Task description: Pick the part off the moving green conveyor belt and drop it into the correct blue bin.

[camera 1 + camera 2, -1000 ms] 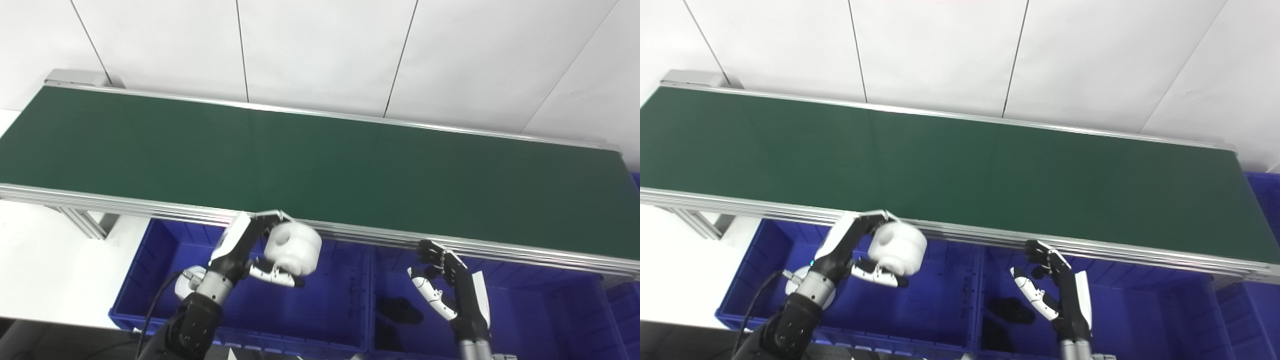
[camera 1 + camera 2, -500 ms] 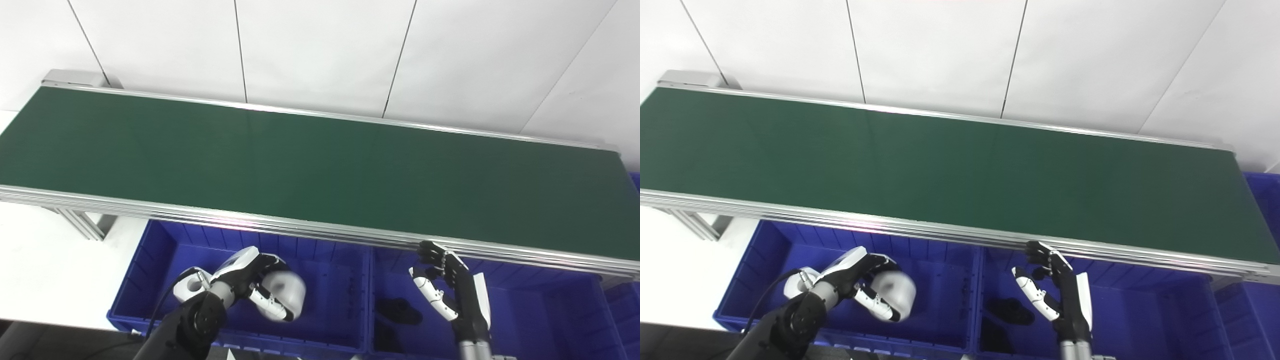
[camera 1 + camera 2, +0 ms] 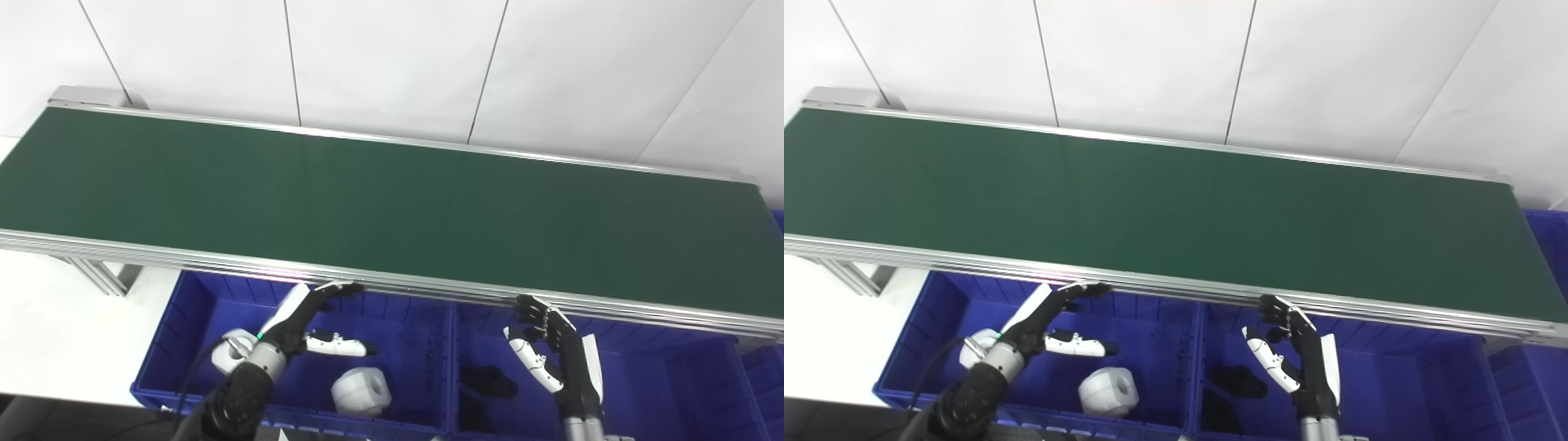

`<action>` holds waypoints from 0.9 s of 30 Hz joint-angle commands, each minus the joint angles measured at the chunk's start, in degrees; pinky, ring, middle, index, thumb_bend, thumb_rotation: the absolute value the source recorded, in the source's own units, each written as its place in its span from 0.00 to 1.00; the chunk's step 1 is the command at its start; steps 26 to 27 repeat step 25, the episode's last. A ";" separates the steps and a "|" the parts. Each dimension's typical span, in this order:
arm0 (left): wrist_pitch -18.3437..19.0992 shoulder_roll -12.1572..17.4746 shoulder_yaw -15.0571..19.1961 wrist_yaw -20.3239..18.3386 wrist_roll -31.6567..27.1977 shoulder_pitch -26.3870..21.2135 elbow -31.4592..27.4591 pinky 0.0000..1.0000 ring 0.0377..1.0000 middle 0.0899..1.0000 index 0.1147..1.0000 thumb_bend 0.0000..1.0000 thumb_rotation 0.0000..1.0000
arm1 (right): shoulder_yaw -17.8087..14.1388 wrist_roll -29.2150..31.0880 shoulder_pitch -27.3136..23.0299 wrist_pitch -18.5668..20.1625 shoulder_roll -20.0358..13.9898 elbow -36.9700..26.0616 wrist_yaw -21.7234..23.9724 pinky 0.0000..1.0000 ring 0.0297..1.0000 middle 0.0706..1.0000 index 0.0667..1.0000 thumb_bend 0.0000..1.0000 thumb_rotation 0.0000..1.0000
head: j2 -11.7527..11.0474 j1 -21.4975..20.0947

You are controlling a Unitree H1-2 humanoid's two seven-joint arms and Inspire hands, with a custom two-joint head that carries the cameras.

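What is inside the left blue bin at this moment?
The left blue bin holds a white part lying on its floor and a second white part partly covered by the open left hand above it. Part of the bin's near rim is hidden behind the arm.

No readable text, labels, brands, numbers or signs anywhere: none on the belt [image 3: 392, 202], the bins [image 3: 184, 343] or the wall.

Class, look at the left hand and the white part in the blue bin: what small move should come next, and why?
Probably lift the left hand back toward the green belt. It is open, and the white part lies free in the left blue bin, so the drop looks done.
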 commanded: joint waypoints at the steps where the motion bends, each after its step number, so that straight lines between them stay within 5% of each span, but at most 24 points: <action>1: -5.42 -2.82 -0.55 1.31 -2.77 0.15 -1.87 0.84 0.90 0.91 0.91 0.73 0.39 | -0.68 0.25 0.68 -0.47 -0.61 -2.61 0.65 0.64 0.70 0.70 0.72 0.66 0.56 | 0.24 0.51; 6: -11.29 -2.86 -2.30 1.96 -1.66 1.31 0.83 0.85 0.91 0.93 0.92 0.75 0.44 | -1.27 0.38 1.46 0.23 -0.79 -3.39 1.42 0.65 0.70 0.70 0.72 0.66 0.56 | 0.38 0.86; 27: -12.13 -3.25 -1.66 4.60 -0.66 -0.37 3.53 0.81 0.87 0.88 0.88 0.73 0.38 | -1.66 0.73 0.98 2.38 -1.22 -3.93 3.55 0.65 0.72 0.72 0.75 0.78 0.46 | 0.15 0.77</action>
